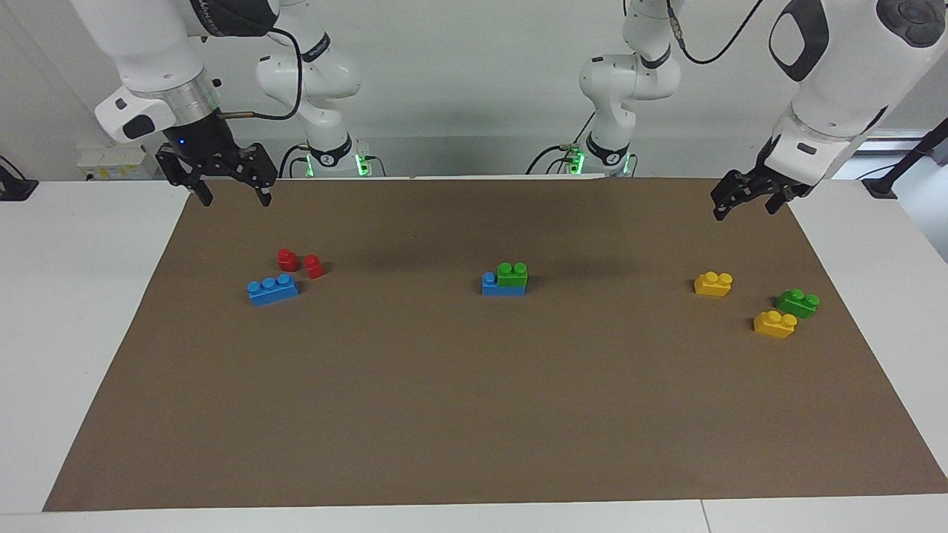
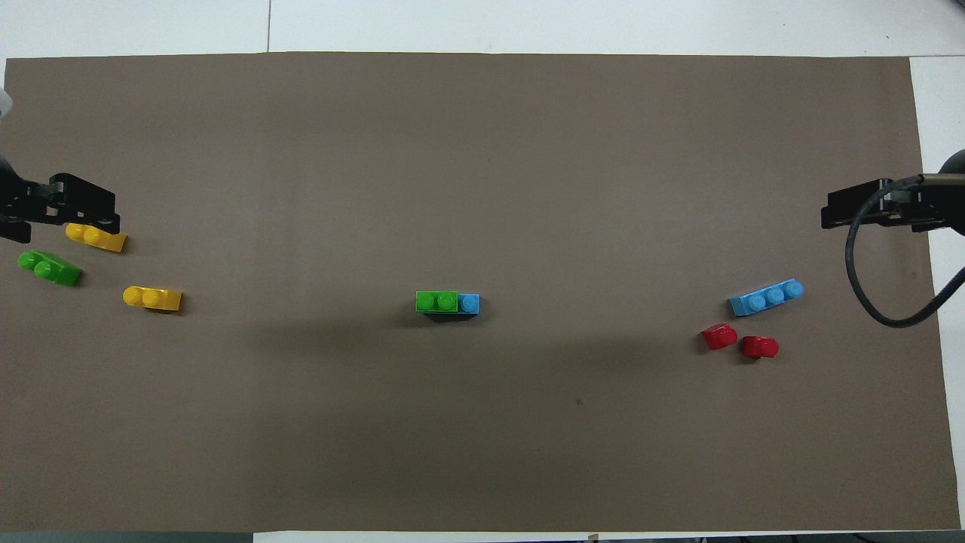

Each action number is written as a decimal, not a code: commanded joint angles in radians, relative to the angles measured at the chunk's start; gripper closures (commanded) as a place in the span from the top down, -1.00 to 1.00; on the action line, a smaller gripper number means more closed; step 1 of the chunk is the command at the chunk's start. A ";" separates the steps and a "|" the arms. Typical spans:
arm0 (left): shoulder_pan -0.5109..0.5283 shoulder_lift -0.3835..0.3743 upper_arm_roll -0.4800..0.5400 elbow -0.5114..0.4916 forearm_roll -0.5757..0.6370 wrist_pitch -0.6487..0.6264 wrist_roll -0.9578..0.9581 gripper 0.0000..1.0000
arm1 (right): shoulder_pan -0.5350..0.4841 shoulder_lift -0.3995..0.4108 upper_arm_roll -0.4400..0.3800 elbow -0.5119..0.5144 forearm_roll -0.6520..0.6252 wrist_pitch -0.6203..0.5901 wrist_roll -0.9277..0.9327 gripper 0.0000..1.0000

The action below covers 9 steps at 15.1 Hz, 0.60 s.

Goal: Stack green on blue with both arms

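Nearest us, the two red bricks [image 1: 300, 263] lie beside the spare blue brick [image 1: 272, 289] at our right arm's end of the worktop [image 1: 89, 311]. At mid-mat [image 1: 474, 414] the green brick [image 1: 512, 273] sits pressed onto the blue brick [image 1: 502, 285], covering two studs and leaving one bare, so we judge the stack done. At our left arm's end a second green brick [image 1: 798, 302] lies loose between two yellow bricks [image 1: 713, 283], which may be what is left. Both arms are raised with nothing held: our right end effector [image 1: 232, 194] hangs over the mat's edge, fingers apart; our left end effector [image 1: 746, 201] hangs straight down above the yellow bricks, fingers apart too.
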State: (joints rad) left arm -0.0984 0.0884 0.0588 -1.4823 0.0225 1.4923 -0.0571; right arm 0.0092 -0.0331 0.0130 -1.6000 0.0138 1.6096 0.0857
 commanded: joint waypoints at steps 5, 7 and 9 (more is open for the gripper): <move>0.016 -0.001 0.007 0.017 -0.061 0.026 0.051 1.00 | -0.006 0.007 0.008 -0.006 -0.020 -0.029 -0.023 1.00; 0.023 -0.002 0.009 0.017 -0.076 0.048 0.051 1.00 | -0.008 0.005 0.007 -0.006 -0.021 -0.033 -0.023 1.00; 0.026 -0.002 0.007 0.016 -0.073 0.052 0.052 1.00 | -0.009 0.005 0.007 -0.006 -0.023 -0.039 -0.026 1.00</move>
State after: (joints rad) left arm -0.0891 0.0884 0.0687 -1.4740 -0.0316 1.5334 -0.0283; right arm 0.0098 -0.0250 0.0140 -1.6035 0.0137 1.5864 0.0855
